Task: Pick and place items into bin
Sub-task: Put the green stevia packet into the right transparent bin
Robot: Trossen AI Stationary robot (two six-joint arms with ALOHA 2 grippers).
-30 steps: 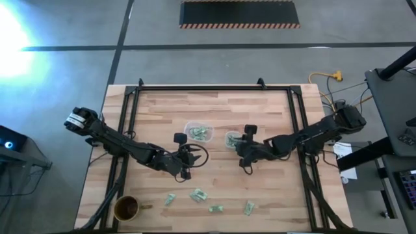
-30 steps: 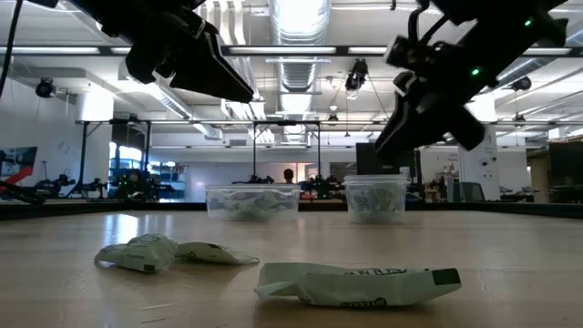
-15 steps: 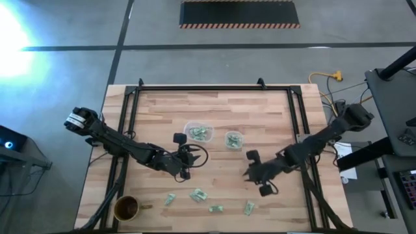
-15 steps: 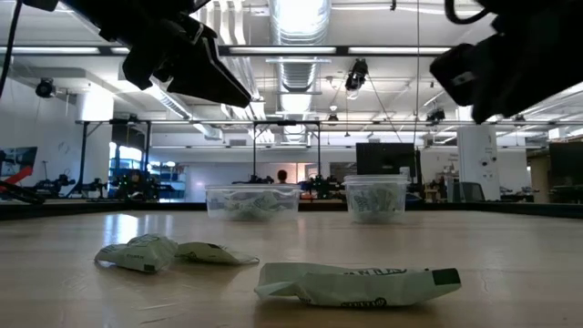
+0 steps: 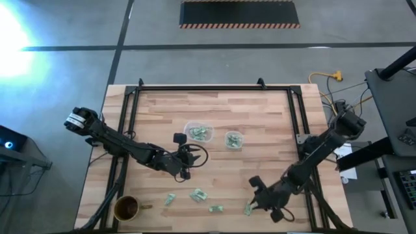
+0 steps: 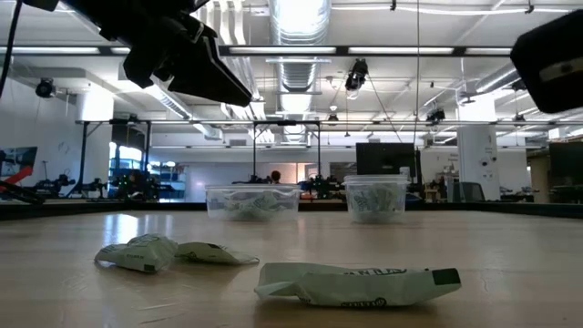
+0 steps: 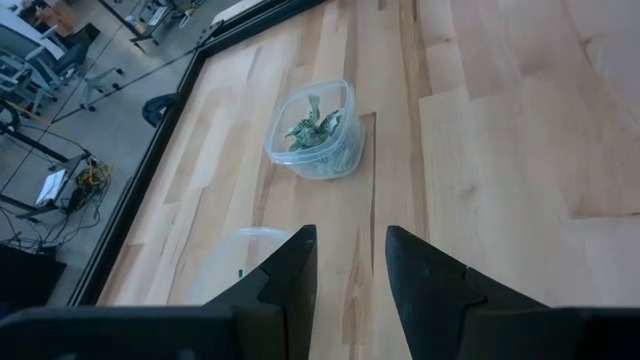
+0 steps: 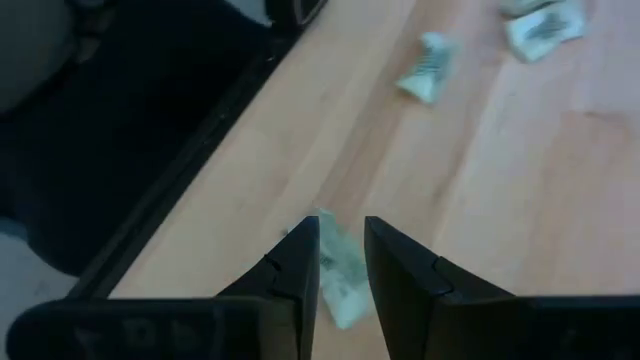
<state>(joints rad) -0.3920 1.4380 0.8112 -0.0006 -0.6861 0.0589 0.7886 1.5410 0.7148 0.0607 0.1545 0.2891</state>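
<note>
The right gripper (image 5: 252,203) has swung from beside the bins to the desk's (image 5: 273,117) front edge, jaws narrowly spread above one wrapped piece (image 8: 338,272). At mid-desk the left gripper (image 5: 186,160) hangs, jaws slightly parted, empty. Other items (image 5: 198,195) lie along the front edge; more fill two clear bins (image 5: 198,132).

The wooden surface (image 5: 214,117) is carrying two clear bins (image 5: 198,132) centrally, loose wrapped items (image 5: 197,195) toward six o'clock, and a brown cup (image 5: 126,208) at seven.

Loose items (image 5: 197,194) before two bins (image 5: 198,132)
</note>
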